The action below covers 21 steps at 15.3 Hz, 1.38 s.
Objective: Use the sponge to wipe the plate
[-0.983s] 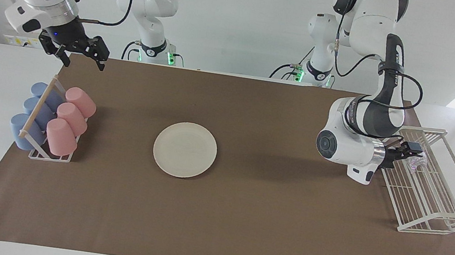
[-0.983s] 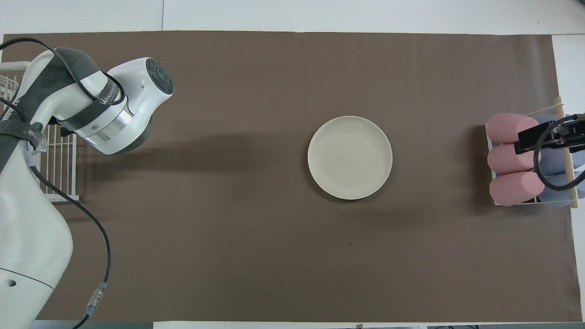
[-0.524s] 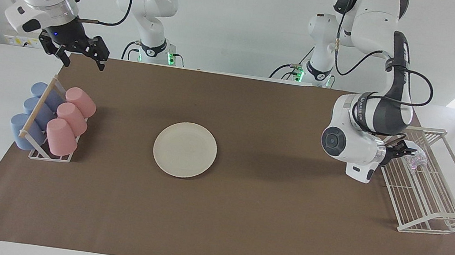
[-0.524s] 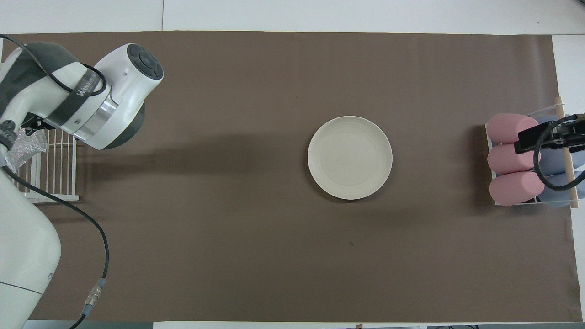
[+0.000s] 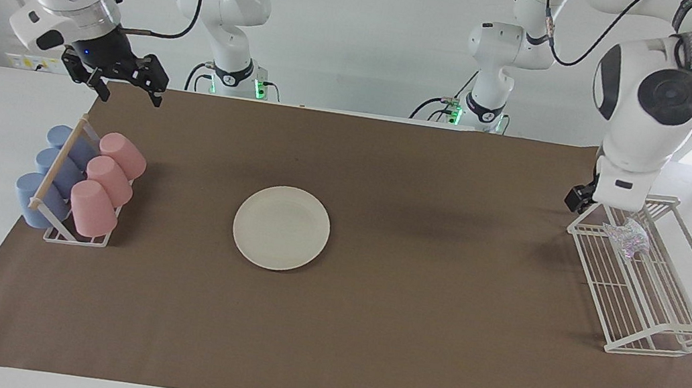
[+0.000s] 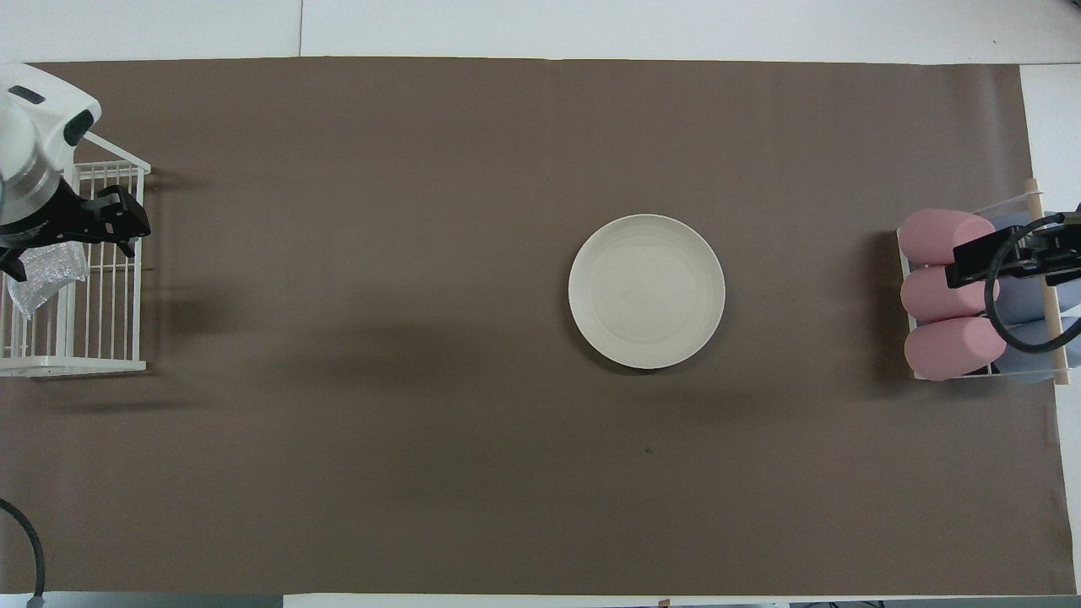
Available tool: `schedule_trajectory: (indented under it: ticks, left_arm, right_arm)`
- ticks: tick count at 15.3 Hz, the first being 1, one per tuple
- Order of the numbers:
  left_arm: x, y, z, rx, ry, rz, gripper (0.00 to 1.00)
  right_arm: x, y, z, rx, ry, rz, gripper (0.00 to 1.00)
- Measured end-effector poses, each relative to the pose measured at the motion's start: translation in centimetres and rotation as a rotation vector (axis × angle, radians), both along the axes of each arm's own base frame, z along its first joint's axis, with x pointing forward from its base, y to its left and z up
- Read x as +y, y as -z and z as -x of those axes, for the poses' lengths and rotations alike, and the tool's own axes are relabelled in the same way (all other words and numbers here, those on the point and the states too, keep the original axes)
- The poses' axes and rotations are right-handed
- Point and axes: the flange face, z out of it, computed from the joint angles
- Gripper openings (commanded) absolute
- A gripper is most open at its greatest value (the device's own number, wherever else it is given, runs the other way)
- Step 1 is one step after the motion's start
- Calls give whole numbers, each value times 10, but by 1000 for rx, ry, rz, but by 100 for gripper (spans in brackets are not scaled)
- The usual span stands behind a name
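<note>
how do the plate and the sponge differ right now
The plate is round, flat and cream-white; the sponge is a small wrinkly silvery wad. The plate lies on the brown mat mid-table; the sponge sits in the white wire rack at the left arm's end. Neither is held.

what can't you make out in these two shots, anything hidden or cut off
- Left gripper: in the facing view the arm's wrist covers most of it; the overhead view's edge cuts it.
- Sponge in the wire rack: overhead, the gripper partly hides it.
- Blue cups: overhead, the right gripper and its cable cover them.
- Plate: its underside is unseen.
</note>
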Motion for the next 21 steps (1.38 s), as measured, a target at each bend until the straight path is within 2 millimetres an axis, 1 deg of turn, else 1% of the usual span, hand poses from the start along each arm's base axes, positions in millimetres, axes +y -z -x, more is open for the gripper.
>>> schedule_trajectory:
  ticks: [2, 3, 4, 6, 8, 9, 11, 14, 18, 21]
  left_arm:
    - [16, -30, 19, -5, 42, 125, 100]
    - [21, -41, 29, -3, 68, 167, 100]
    - [22, -48, 38, -5, 93, 199, 100]
    - [15, -55, 55, -7, 124, 254, 100]
    - [10, -58, 67, -7, 141, 298, 100]
    - [10, -58, 68, -11, 149, 313, 100]
    - [12, -56, 65, -35, 155, 342, 100]
    - [6, -50, 63, -16, 165, 351, 100]
    - [8, -59, 62, 9, 167, 316, 100]
    - [8, -60, 57, 6, 167, 313, 100]
  right_arm:
    - [0, 0, 0, 0, 0, -1, 100]
    - [0, 0, 0, 0, 0, -1, 100]
    - [0, 0, 0, 0, 0, -1, 100]
    - [0, 0, 0, 0, 0, -1, 100]
    - [0, 0, 0, 0, 0, -1, 100]
    - [0, 0, 0, 0, 0, -1, 100]
    - [0, 0, 0, 0, 0, -1, 100]
    - [0, 0, 0, 0, 0, -1, 100]
    - [0, 0, 0, 0, -1, -1, 100]
    - [1, 0, 0, 0, -1, -1, 100]
